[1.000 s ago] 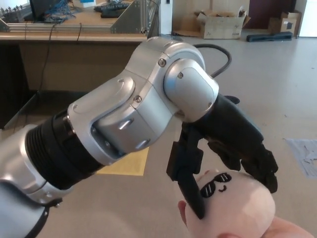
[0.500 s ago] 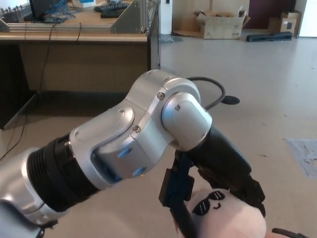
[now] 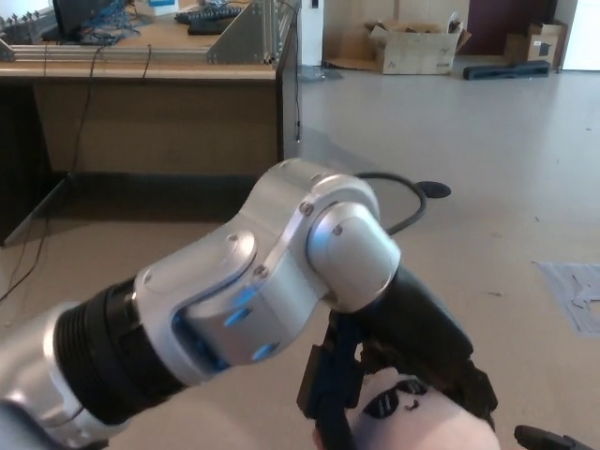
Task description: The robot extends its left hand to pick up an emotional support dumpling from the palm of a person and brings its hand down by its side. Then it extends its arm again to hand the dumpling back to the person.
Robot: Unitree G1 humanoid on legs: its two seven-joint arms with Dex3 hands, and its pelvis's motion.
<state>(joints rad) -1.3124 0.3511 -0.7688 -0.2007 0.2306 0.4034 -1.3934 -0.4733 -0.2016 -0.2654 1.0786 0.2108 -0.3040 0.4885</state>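
My left arm (image 3: 253,291) is brushed silver at the wrist joints, with a ribbed black band further back and small blue glints on the underside. My robot hand (image 3: 412,361) is matte black all over. The dumpling (image 3: 412,417) under it is pale pink-white, printed with black sunglasses and a small black mouth. The floor (image 3: 506,169) is a plain beige-grey. The table (image 3: 141,103) behind is light brown wood. A cardboard box (image 3: 417,45) at the far wall is tan.
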